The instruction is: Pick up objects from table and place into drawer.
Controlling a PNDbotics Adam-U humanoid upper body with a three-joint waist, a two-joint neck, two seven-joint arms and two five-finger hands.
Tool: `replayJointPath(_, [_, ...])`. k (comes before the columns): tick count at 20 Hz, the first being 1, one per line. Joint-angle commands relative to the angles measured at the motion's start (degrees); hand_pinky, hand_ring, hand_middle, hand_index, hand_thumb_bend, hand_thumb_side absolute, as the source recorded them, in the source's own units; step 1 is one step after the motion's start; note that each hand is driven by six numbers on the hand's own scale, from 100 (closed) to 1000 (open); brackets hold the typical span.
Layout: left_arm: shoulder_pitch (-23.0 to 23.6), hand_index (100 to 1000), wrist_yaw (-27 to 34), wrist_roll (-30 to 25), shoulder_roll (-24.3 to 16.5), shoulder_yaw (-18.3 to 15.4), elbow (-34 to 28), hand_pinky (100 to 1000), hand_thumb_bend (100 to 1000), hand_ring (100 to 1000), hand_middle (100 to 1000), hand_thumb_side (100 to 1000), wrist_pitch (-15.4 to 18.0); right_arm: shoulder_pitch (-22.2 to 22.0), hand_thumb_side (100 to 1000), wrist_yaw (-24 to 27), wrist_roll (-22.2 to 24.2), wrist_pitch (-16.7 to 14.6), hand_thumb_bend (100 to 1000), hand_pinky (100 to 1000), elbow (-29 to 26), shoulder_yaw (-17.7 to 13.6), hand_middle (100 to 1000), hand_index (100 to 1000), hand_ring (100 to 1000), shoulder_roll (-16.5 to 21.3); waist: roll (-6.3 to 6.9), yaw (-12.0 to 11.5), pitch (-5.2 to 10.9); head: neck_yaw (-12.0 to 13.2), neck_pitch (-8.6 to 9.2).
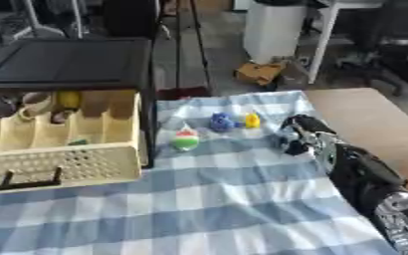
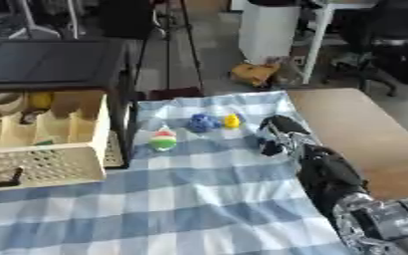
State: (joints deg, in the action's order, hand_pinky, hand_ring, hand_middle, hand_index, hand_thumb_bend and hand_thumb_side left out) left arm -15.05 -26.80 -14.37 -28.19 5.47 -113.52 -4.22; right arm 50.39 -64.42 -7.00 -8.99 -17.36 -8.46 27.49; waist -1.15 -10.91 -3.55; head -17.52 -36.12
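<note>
Drawer [image 1: 64, 164] first, on the far left: it is pulled out from under a black cabinet [image 1: 68, 62]. It is cream with a wall of little holes in front and a black handle [image 1: 29, 180]. Thin walls split it into slots. A cup [image 1: 35, 104] and something yellow [image 1: 68, 98] sit at the back, and a bit of green shows at the left edge. The slots on its right side look bare.

A blue and white checked cloth [image 1: 199, 209] covers the table [image 1: 373, 119]. The wide near part of the cloth has open room.

Just right of the drawer stands a small toy [image 1: 185, 138] that is white, red and green. Past it, near the far edge of the cloth, are a blue toy [image 1: 221, 122] and a yellow toy [image 1: 253, 120], just beside each other. All three stand in a loose row between the drawer and the arm.

The right robot hand [image 1: 296, 134] is near the yellow toy, at the right edge of the cloth. Its fingers look curled down, but I cannot tell if it is open or closed, or holding anything. Its black arm comes in from the lower right corner. Bare brown table lies to the right of it.

The left robot hand does not show.
</note>
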Motion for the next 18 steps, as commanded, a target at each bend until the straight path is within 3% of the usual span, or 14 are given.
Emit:
replayJointPath(1, [-0.3, 605, 0.0, 0.0, -0.6, -0.3, -1.1, 100, 374, 100, 100, 1000, 0.2, 1.0, 147, -0.4, -2.5, -0.5, 100, 105, -2.0, -0.2, 378, 494, 315, 1.4, 0.09, 0.2, 0.70, 0.0, 0.43])
replayJointPath(2, [-0.2, 605, 0.0, 0.0, -0.6, -0.3, -1.1, 100, 374, 100, 100, 1000, 0.2, 1.1, 136, -0.6, -3.0, -0.8, 100, 100, -2.6, -0.3, 365, 481, 302, 1.5, 0.04, 0.3, 0.78, 0.0, 0.40])
replayJointPath(3, [-0.2, 605, 0.0, 0.0, -0.6, -0.4, -1.1, 100, 375, 100, 100, 1000, 0.1, 1.2, 192, -0.8, -3.3, -1.1, 100, 100, -3.4, -0.4, 364, 480, 301, 1.5, -0.02, 0.3, 0.87, 0.0, 0.39])
replayJointPath(4, [-0.1, 605, 0.0, 0.0, -0.7, -0.4, -1.1, 100, 374, 100, 100, 1000, 0.1, 1.4, 117, -1.1, -3.4, -1.5, 100, 100, -4.3, -0.5, 363, 478, 300, 1.6, -0.09, 0.4, 0.98, 0.1, 0.36])
replayJointPath(11, [0.6, 605, -0.2, 0.0, -0.9, -0.5, -1.1, 100, 376, 100, 100, 1000, -0.1, 3.0, 100, -2.4, -1.5, -4.8, 100, 100, -12.3, -1.5, 351, 478, 299, 2.3, -0.89, 1.2, 1.93, 0.6, -0.12])
replayJointPath(18, [1.4, 605, -0.4, -0.1, -1.2, -0.5, -1.1, 100, 376, 100, 100, 1000, -0.4, 4.3, 100, 0.7, 1.8, -11.4, 100, 100, -23.6, -0.3, 335, 484, 306, 1.5, -1.63, 1.7, 3.26, 0.9, -0.62])
